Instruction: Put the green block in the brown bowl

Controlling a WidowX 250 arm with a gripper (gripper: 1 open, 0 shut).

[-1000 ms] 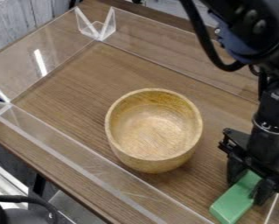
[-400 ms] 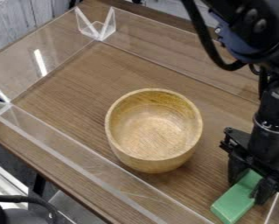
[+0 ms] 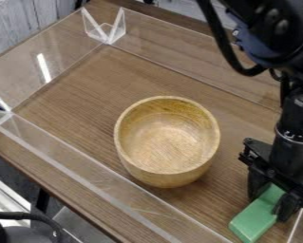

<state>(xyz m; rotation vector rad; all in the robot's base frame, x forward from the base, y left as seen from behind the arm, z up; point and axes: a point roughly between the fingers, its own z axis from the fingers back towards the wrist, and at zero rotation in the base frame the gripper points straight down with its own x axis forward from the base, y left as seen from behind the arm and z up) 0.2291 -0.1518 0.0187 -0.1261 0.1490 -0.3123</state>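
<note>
Green block (image 3: 256,220) sits on the table (image 3: 90,90) right of the brown bowl (image 3: 168,140), which is empty. Gripper (image 3: 284,203) is down on it, fingers look clamped around its far end. Lift and drop-off not done yet.

Wood-grain table (image 3: 78,100) bordered by a low clear plastic wall (image 3: 65,176). The brown bowl (image 3: 168,139) rests near its centre; the green block (image 3: 256,220) lies flat on the surface just beside the bowl, at the lower right.
</note>
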